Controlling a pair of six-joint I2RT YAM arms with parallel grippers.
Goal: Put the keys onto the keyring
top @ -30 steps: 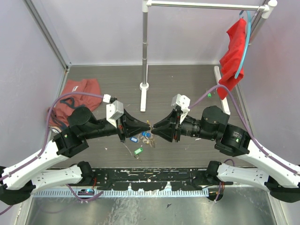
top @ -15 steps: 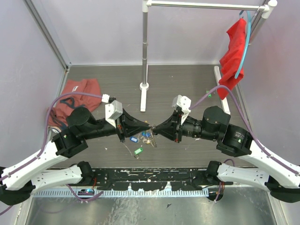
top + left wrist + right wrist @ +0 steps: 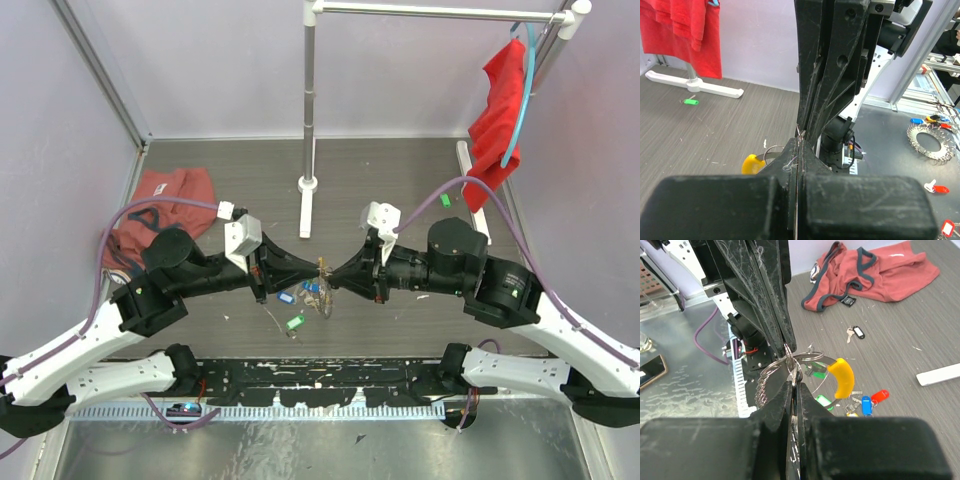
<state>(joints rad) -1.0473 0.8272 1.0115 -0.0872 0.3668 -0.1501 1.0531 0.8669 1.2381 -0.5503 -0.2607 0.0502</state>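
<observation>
Noted left pincer (image 3: pixel 317 267) and right pincer (image 3: pixel 331 272) closed tip to tip on the keyring (image 3: pixel 841 376), aloft above loose keys (image 3: pixel 866 405) on the bench (image 3: pixel 400 180); judged thin wire liable to slip if pulled apart unevenly.

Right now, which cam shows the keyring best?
Right wrist: the keyring shows its silver loop and yellow section clearly. Left wrist catches only a yellow bit and wire; top view, just a speck.

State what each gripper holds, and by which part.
Both hold the keyring: the left gripper and the right gripper, shut tip to tip, pinch its silvery wire, away from the yellow section.
</observation>
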